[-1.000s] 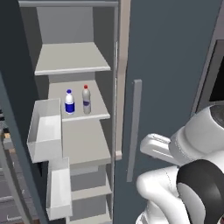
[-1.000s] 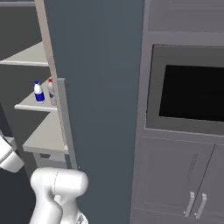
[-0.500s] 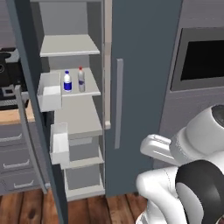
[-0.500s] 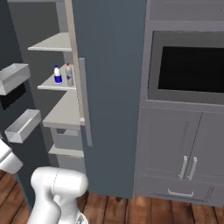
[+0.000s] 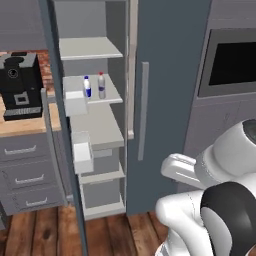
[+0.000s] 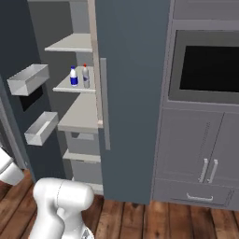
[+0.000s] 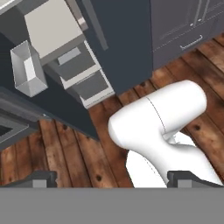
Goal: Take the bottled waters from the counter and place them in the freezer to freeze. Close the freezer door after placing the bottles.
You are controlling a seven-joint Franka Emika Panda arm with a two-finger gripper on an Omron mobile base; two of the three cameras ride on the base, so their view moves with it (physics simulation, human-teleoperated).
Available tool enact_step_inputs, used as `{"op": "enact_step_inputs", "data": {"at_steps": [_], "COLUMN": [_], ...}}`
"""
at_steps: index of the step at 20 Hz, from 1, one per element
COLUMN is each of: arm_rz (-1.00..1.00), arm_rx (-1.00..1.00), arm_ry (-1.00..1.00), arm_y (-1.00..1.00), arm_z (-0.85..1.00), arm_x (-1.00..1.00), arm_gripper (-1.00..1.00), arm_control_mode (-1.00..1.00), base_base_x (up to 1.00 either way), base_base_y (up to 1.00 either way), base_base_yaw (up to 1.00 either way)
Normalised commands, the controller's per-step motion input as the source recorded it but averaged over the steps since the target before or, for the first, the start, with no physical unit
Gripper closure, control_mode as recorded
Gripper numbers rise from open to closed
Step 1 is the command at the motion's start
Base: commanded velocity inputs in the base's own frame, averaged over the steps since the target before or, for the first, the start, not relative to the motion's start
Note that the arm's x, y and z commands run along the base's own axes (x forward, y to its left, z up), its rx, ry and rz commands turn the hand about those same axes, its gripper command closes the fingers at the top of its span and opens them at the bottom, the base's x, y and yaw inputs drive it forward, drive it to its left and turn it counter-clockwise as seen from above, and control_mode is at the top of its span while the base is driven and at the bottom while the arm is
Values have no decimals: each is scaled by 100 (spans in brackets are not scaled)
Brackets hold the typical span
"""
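Freezer (image 5: 85,125): tall slate-grey unit, left compartment standing open, pale grey shelves and bins inside.

Freezer door (image 5: 62,150): swung out to the left, seen nearly edge-on in the left base view; in the right base view its inner face (image 6: 21,84) carries two pale bins, one above the other.

Twin door (image 5: 165,100): shut, vertical grey bar handle near its left edge.

Bottled waters: both upright, side by side on the second shelf from the top, close but apart. White bottle with blue cap and label (image 5: 87,87) on the left; clear-grey bottle with red cap (image 5: 101,85) on the right. Same pair in the right base view, blue (image 6: 73,76) and red-capped (image 6: 86,76), near the shelf's front edge.

Counter (image 5: 25,127): light wood top left of the open door, black coffee machine (image 5: 21,86) on it, grey drawers beneath.

Wall-oven cabinet (image 6: 205,107): right of the freezer, dark oven window above grey cupboard doors.

Gripper (image 7: 111,179): jaws spread wide, holding nothing; dark fingertips (image 7: 41,178) at the lower edge of the hand view, aimed down at the wood floor (image 7: 65,153) before the freezer's lower drawers. Bottles sit well apart from it, high on their shelf.
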Motion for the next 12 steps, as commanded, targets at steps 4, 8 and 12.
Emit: {"op": "enact_step_inputs", "data": {"at_steps": [4,8,12], "arm_rz": [0,0,0], "arm_rx": [0,0,0], "arm_ry": [0,0,0], "arm_y": [0,0,0], "arm_z": [0,0,0], "arm_x": [0,0,0], "arm_gripper": [-100,-100,-100], "arm_control_mode": [100,100,100], "base_base_x": [8,4,29], "base_base_y": [31,0,28], "base_base_yaw": [-1,-1,-3]}}
